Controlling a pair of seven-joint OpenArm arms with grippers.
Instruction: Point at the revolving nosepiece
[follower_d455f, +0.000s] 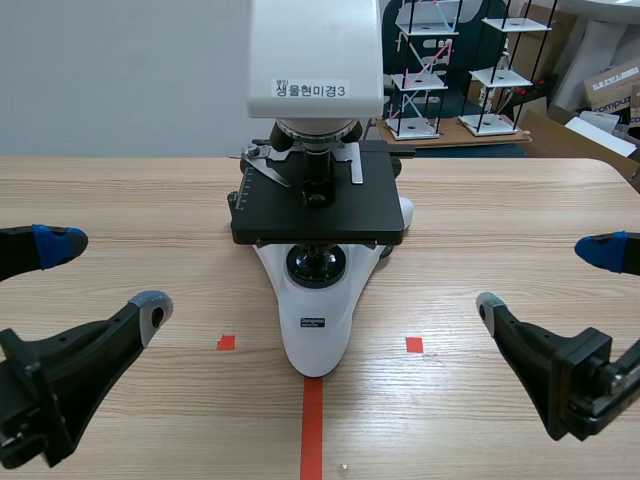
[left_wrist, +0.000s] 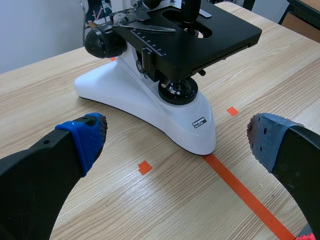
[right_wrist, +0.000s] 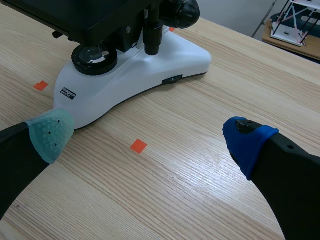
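Evidently at the opening step, pointing not yet done. Scene view: microscope (follower_d455f: 315, 250) centred on the table (follower_d455f: 120, 200), revolving nosepiece (follower_d455f: 315, 135) tucked under the white head (follower_d455f: 315, 50), just above the black stage (follower_d455f: 350, 215), an objective (follower_d455f: 317, 178) reaching down from it toward the stage. Low at near left, the left gripper (follower_d455f: 105, 275); low at near right, the right gripper (follower_d455f: 545, 278); both well apart from the microscope, both spread wide, holding and touching nothing. Left wrist view: 2 dotted pads (left_wrist: 87, 137) far apart, nothing gripped between them; white base (left_wrist: 150, 107) just ahead, nosepiece mostly cut off beyond the stage. Right wrist view: 1 grey-green pad (right_wrist: 50, 132) and 1 blue pad (right_wrist: 247, 142), likewise splayed and empty; nosepiece hidden above the stage's underside. Next move, by judgement: raise 1 arm, carry it far and inward to above stage height, then aim a fingertip at the nosepiece, close but clear of the objective, with no need to grasp anything.
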